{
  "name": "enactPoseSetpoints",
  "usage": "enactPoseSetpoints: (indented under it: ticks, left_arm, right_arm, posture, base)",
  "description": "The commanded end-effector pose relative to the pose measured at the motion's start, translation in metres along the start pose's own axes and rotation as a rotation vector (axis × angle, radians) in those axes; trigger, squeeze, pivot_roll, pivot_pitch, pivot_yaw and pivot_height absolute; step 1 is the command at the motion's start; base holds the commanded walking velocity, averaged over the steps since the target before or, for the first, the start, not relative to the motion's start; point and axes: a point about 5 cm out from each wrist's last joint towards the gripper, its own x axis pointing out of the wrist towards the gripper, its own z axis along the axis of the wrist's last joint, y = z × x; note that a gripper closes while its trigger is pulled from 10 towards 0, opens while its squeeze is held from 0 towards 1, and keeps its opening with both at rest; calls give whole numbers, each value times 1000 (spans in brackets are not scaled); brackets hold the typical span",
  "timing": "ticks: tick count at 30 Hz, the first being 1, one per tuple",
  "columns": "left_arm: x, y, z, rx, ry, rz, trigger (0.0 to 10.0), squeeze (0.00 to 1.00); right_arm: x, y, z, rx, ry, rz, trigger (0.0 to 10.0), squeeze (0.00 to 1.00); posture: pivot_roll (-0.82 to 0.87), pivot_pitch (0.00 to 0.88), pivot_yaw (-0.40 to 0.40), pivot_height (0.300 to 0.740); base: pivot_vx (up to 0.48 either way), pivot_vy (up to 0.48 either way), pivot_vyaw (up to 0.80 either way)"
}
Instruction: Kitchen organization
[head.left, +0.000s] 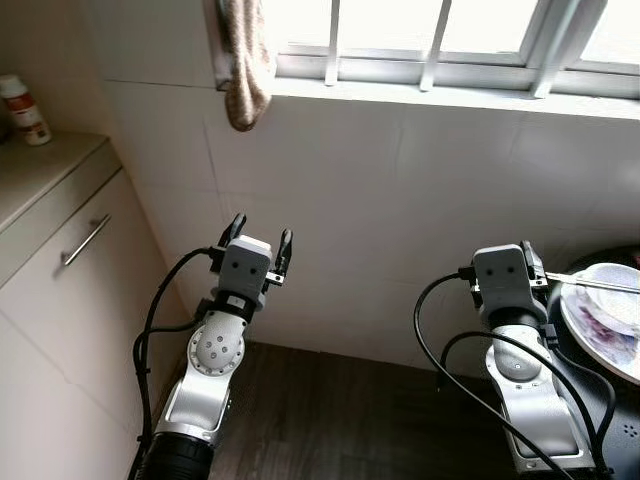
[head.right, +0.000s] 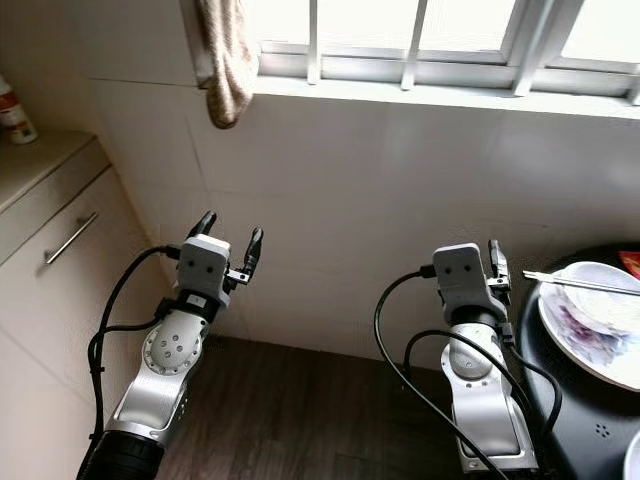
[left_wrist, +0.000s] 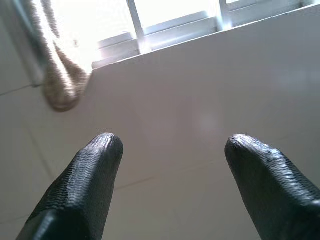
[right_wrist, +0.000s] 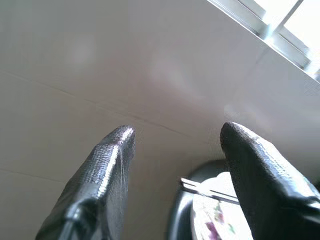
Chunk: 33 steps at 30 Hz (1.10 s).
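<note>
I take the white tiled wall (head.left: 400, 230) under the window (head.left: 440, 40) as my landmark. Both arms are raised toward it with nothing held.

My left hand (head.left: 259, 243) points at the wall below the window sill, fingers spread apart, with bare tile showing between the two black fingertips (left_wrist: 95, 170) in the left wrist view. A beige cloth (head.left: 245, 70) hangs down the wall from the sill, above that hand and a little to its left.

My right hand (head.right: 496, 262) is raised further right along the same wall. Its fingers (right_wrist: 110, 165) stand apart with nothing between them.

Just right of the right hand, close to the foot of the wall, a white plate (head.right: 590, 325) with purple smears on it sits on a round black counter (head.right: 575, 410). A pair of metal chopsticks (head.right: 580, 284) lies across the plate's top, their ends toward the right hand; in the right wrist view the ends show between the two fingers but beyond them, not touching.

To the left of the wall, a cream cabinet (head.left: 60, 330) with a metal bar handle (head.left: 85, 240) meets it at the corner, and a small white bottle with a red band (head.left: 22, 110) stands on the cabinet top (head.left: 40, 175). Dark wood floor (head.left: 340, 420) runs along the wall's base.
</note>
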Motion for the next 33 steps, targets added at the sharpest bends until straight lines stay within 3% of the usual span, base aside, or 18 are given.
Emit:
enactPoseSetpoints:
  ticks: [1,33]
  left_arm:
    - [1,-2,3,2,-11,-14,10000,0]
    - [1,-3,6,8,-36,-13,10000,0]
  right_arm:
    - [2,1,0,6,10,1,10000,0]
    - [2,-3,-2,-15,37,-48,10000,0]
  posture:
    - [27,0,-41,740]
    - [23,0,-46,740]
  base:
    - [0,0,-800]
    - [0,0,-800]
